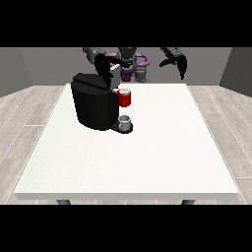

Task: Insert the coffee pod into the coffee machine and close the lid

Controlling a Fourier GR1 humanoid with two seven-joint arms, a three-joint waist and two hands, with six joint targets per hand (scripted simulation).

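A black coffee machine [93, 106] stands on the white table [147, 152] at the left of the middle, with its lid [91, 80] lying flat on top. Its red brew head [125, 99] sticks out to the right over a small grey cup [125, 122] on the drip stand. The hand at the view's left [104, 69] hovers right above the lid's back right corner, fingers hanging down towards it. The hand at the view's right [178, 61] is raised above the table's far edge, fingers relaxed and holding nothing. No coffee pod shows.
The robot's torso [129, 66] stands behind the table's far edge. Wooden floor surrounds the table. White tabletop stretches in front of and to the right of the machine.
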